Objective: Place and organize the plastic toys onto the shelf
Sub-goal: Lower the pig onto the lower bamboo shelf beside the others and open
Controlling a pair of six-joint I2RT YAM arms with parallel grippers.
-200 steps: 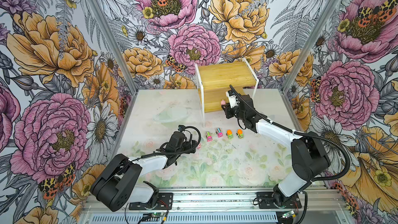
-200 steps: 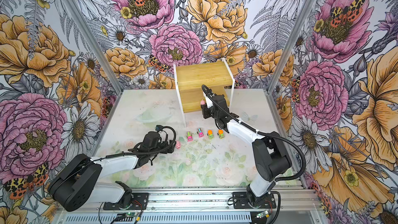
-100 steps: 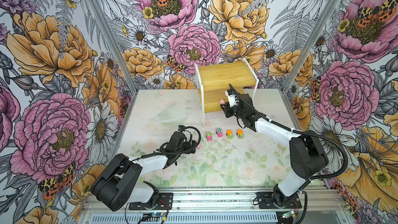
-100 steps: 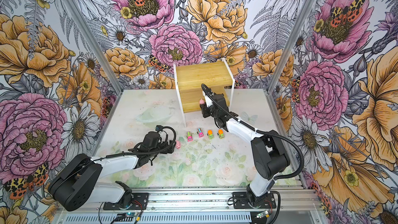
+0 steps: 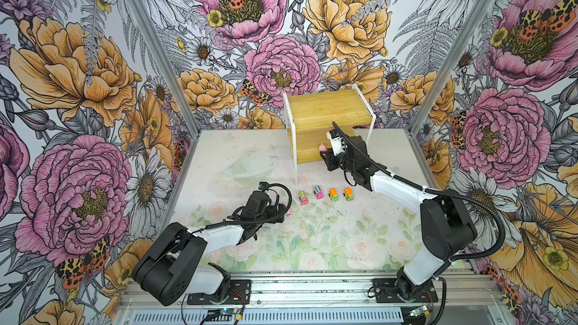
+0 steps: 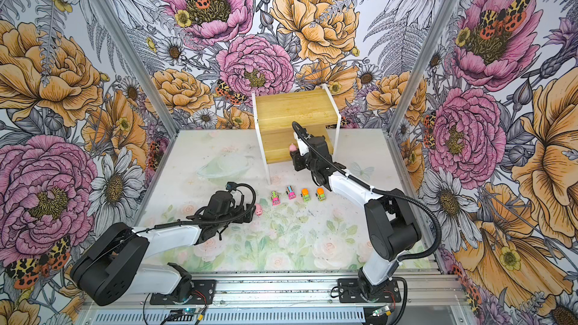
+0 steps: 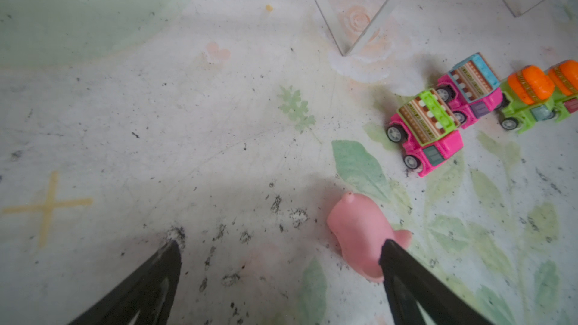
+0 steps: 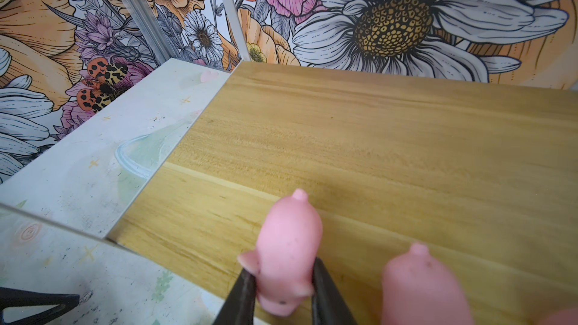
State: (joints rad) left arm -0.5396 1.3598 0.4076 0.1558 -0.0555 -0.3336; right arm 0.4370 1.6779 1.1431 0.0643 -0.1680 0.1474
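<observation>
Pink pig (image 8: 289, 245) was pinched tight in the fingers of the right gripper (image 8: 283, 272), right at the lower bamboo board of the shelf (image 5: 325, 110), with another pig (image 8: 425, 289) just beside it. Left gripper (image 7: 278, 251) sat low over the mat with its fingers spread wide, a third pig (image 7: 359, 236) touching one fingertip. The row of trucks (image 5: 318, 192) was on the table in front of the shelf.

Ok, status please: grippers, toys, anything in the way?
Right gripper shut on pig at shelf, second pig close beside. Left gripper open by table pig. Four trucks on table.
</observation>
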